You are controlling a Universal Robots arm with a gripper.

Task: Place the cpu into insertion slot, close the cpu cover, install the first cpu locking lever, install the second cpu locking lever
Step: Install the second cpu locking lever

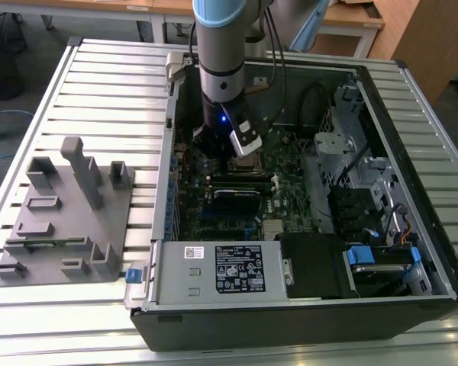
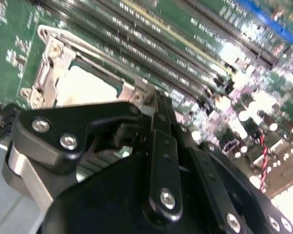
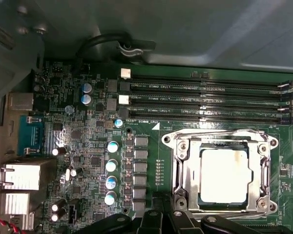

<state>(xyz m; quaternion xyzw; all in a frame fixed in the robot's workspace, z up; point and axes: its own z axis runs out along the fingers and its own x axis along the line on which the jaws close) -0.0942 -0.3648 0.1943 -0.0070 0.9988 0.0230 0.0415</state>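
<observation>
Down inside the open case (image 1: 412, 252) on the desk (image 1: 99, 84), my jaws hang just over the edge of the slot (image 3: 180, 173) on the green board (image 3: 151, 170), though whether they are parted or clenched I cannot tell. Within that slot the cpu (image 3: 223, 175) lies flat, its pale top showing through the window of the cover (image 3: 258, 170), which lies closed around it in both wrist views.

The gripper (image 3: 161, 214) hangs just beside the insertion slot (image 3: 223, 173). The cpu (image 3: 224, 175) lies in that slot, with the cpu cover (image 3: 185, 168) around it. Memory slots (image 3: 205, 100) lie beyond the slot from the gripper.
</observation>
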